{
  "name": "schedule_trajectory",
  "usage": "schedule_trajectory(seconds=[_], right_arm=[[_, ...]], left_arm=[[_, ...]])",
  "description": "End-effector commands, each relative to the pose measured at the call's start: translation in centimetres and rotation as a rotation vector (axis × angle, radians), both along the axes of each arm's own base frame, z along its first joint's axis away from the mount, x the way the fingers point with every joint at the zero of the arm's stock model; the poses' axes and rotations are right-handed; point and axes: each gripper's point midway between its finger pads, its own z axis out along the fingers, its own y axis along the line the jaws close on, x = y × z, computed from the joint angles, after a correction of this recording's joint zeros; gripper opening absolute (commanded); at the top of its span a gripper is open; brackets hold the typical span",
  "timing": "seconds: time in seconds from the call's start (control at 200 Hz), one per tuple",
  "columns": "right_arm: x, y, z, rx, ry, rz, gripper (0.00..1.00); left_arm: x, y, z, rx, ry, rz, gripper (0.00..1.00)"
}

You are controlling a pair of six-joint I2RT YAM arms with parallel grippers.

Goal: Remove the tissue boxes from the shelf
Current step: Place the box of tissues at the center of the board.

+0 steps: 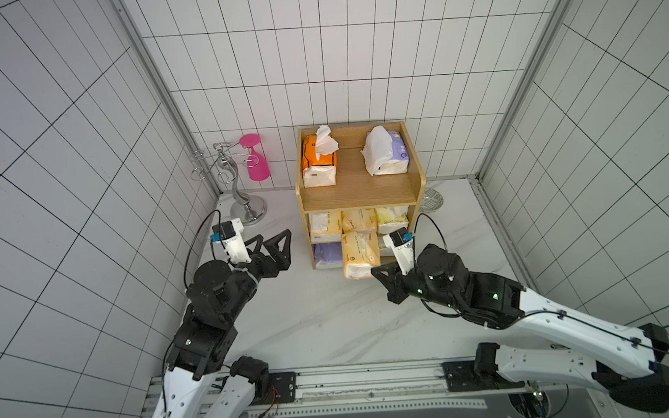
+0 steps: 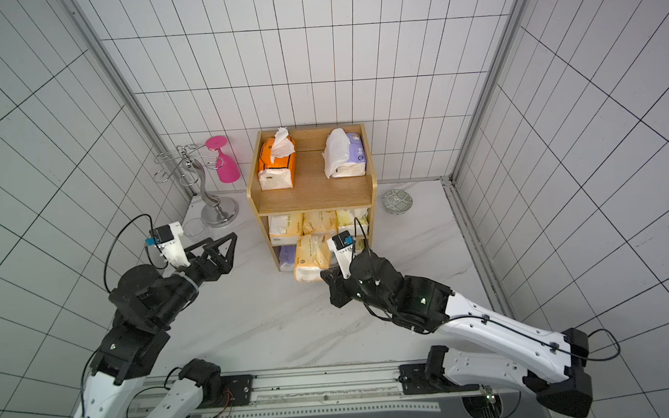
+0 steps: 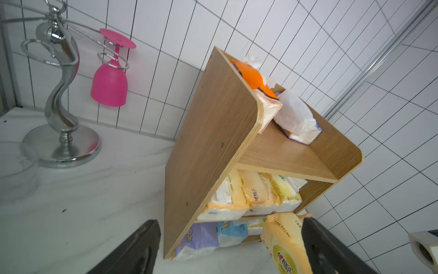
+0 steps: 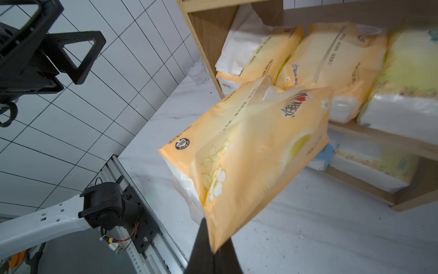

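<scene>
Right claw (image 4: 213,237) pinching cream-yellow pack (image 4: 248,154) edge, label "相印"; left claw (image 1: 275,236) spread, empty; shelf (image 1: 359,192) just behind

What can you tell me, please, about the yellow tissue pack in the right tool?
The yellow tissue pack is a soft plastic-wrapped brick, orange-yellow with white flower prints, a red logo and white tissue showing at one end. It hangs tilted before the lower tiers of the shelf, pinched at a wrapper corner by the shut right tool.
</scene>
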Motion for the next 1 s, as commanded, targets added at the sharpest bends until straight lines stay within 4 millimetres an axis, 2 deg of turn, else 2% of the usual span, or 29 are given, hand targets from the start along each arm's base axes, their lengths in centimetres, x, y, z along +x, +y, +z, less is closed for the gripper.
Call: schedule_trajectory(seconds=[0.0, 0.19, 0.385, 0.495, 0.57, 0.61, 0.68, 0.755, 0.865, 0.994], right_arm=[[-0.6, 0.7, -2.4, 0.047, 0.042, -0.023, 0.0], [-1.9, 2.1, -8.6, 0.013, 0.077, -0.035, 0.0], [-2.8, 3.9, -15.4, -0.084, 0.131, -0.026, 0.0], [-3.3, 4.4, -18.2, -0.14, 0.149, -0.033, 0.0], [-3.5, 4.6, -19.6, -0.165, 0.164, -0.042, 0.07], [-3.5, 4.7, -19.9, -0.172, 0.172, -0.044, 0.15], [-3.4, 4.4, -20.1, -0.185, 0.177, -0.063, 0.37], [-2.9, 3.4, -19.4, -0.192, 0.166, -0.105, 0.5], [-1.8, 0.8, -17.4, -0.158, 0.137, -0.192, 0.59], [-0.7, -1.2, -16.0, -0.055, 0.221, -0.197, 0.59]], left_arm=[[-1.2, 1.3, -3.7, 0.0, 0.113, 0.064, 0.97], [-2.7, 1.7, -7.4, -0.006, 0.177, 0.061, 0.97], [-2.3, 0.5, -9.5, -0.036, 0.232, 0.019, 0.97], [-2.2, 0.3, -10.8, -0.043, 0.297, 0.021, 0.97], [-2.0, 0.1, -11.8, -0.072, 0.333, 0.022, 0.97], [-2.0, -0.1, -12.2, -0.084, 0.344, 0.019, 0.97], [-2.0, -0.4, -12.9, -0.092, 0.36, 0.014, 0.97], [-2.0, -0.4, -13.4, -0.085, 0.368, 0.017, 0.97], [-1.9, -0.5, -13.9, -0.075, 0.375, 0.023, 0.97], [-1.4, -1.0, -14.8, -0.079, 0.388, 0.012, 0.97]])
